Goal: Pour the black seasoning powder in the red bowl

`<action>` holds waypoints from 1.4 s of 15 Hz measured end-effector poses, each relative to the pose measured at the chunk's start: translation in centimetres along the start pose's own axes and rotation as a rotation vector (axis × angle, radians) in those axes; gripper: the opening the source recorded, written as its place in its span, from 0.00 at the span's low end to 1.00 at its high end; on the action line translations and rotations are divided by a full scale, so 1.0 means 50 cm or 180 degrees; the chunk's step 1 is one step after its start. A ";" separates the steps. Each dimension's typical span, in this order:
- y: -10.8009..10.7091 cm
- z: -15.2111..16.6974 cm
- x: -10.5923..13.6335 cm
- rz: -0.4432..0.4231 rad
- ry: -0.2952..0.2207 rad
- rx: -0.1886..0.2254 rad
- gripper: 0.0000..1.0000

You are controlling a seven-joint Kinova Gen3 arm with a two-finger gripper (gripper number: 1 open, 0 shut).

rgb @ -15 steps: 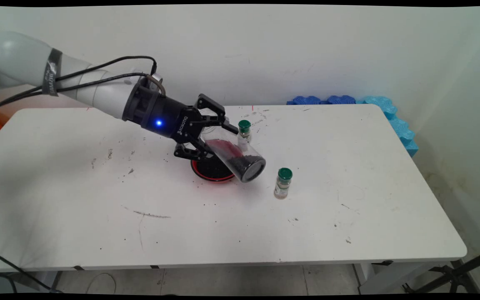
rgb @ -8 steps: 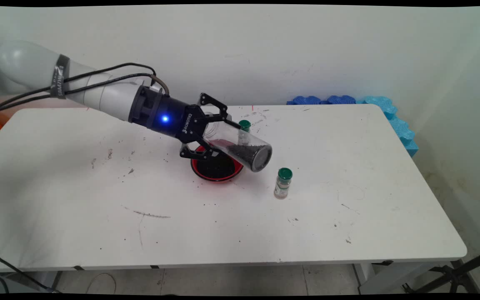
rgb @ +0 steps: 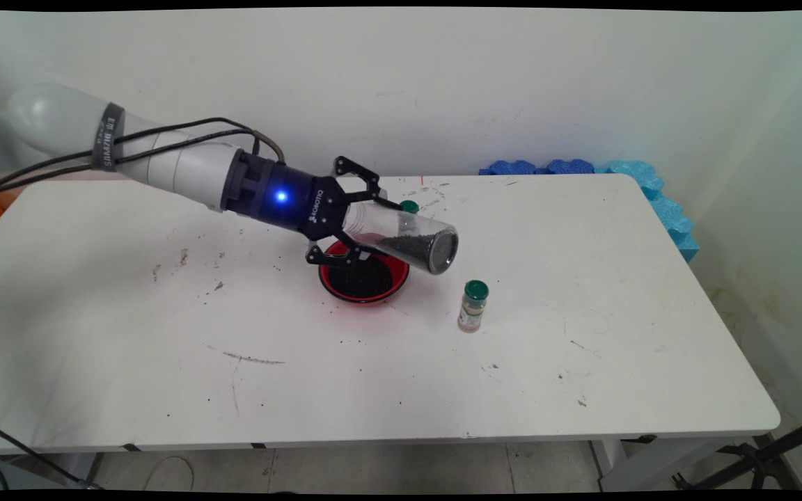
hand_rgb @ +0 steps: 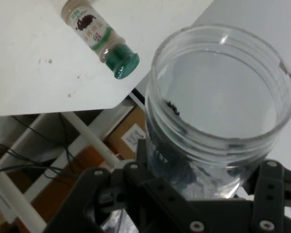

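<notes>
- A white robot arm reaches in from the left over a white worktop (rgb: 129, 334) marked with dark specks and smudges
- Its black hand (rgb: 363, 223) is clenched around a clear plastic jar (rgb: 401, 233), held tilted almost on its side above the worktop; in the main view the dark end faces right and slightly down, and black granules lie along the lower wall
- In the hand view the jar's wide open mouth (hand_rgb: 222, 87) faces the camera, with a few granules clinging inside
- Below the hand sits a red-rimmed dish (rgb: 364, 278) holding a layer of dark granules
- Just behind the jar, a small green-capped bottle (rgb: 409, 207) is mostly hidden
- Further right, a second green-capped spice bottle (rgb: 472, 306) stands upright, apart from the dish
- Risk, as a judgement: with the jar lying this flat and its mouth open, any further tilt towards the mouth could spill granules past the dish onto the worktop; a slipping grip could drop the jar onto the dish
</notes>
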 end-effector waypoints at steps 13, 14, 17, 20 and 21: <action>-0.030 -0.004 0.030 -0.0803 -0.0173 -0.0241 0.00; -0.032 -0.004 0.032 -0.0849 -0.0183 -0.0257 0.00; -0.037 -0.002 0.039 -0.0961 -0.0215 -0.0300 0.00; -0.037 0.003 0.045 -0.1059 -0.0248 -0.0348 0.00; -0.037 0.005 0.046 -0.1086 -0.0261 -0.0362 0.00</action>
